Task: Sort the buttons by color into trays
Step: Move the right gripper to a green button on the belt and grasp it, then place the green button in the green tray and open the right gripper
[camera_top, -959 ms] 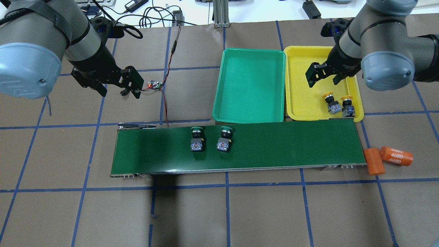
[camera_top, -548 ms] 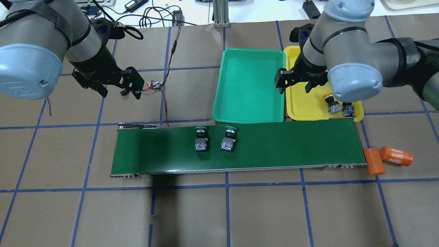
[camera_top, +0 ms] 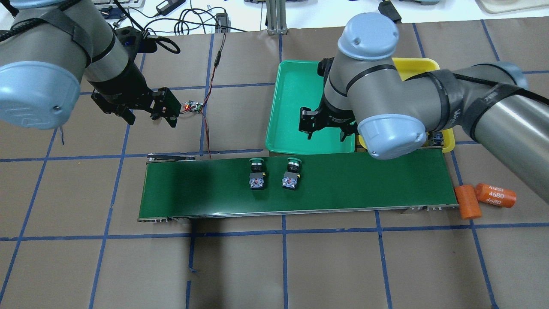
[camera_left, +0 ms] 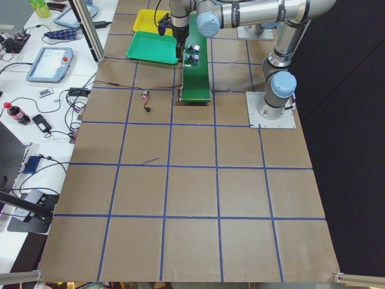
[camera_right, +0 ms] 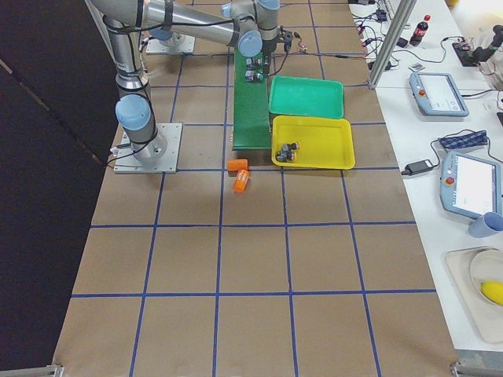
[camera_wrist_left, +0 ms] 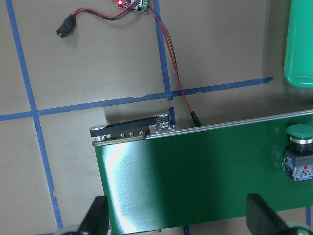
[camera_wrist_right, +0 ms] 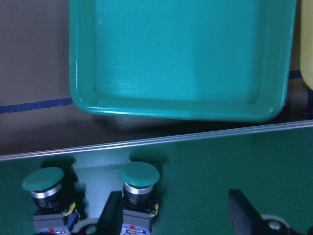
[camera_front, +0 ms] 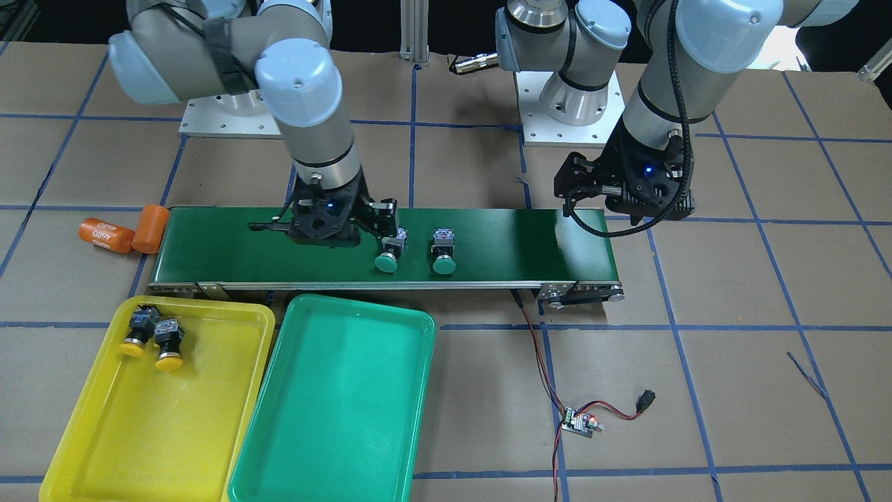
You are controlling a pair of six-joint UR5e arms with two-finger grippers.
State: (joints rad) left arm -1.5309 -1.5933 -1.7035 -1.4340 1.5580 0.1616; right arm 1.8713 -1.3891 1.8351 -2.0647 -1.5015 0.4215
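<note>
We are hovering our right end effector (camera_top: pixel 324 128), fingers apart, close above the nearer green button (camera_top: pixel 292 174). It is lying beside the other green button (camera_top: pixel 256 174) on the conveyor belt (camera_top: pixel 364 184), long axes crosswise, caps pointing trayward. The left end effector (camera_top: pixel 150 109), also apart, is hanging farther off. The yellow tray (camera_front: pixel 70 446) is holding both yellow buttons (camera_front: pixel 168 338); the green tray (camera_top: pixel 296 86) is holding none.

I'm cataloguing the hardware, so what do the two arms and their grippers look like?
The left arm and right arm are silver-grey tubes with rounded pale blue joint caps. A black cable runs along each, held by black straps. The left gripper and right gripper are black and two-fingered, with a small blue light at each wrist.
</note>
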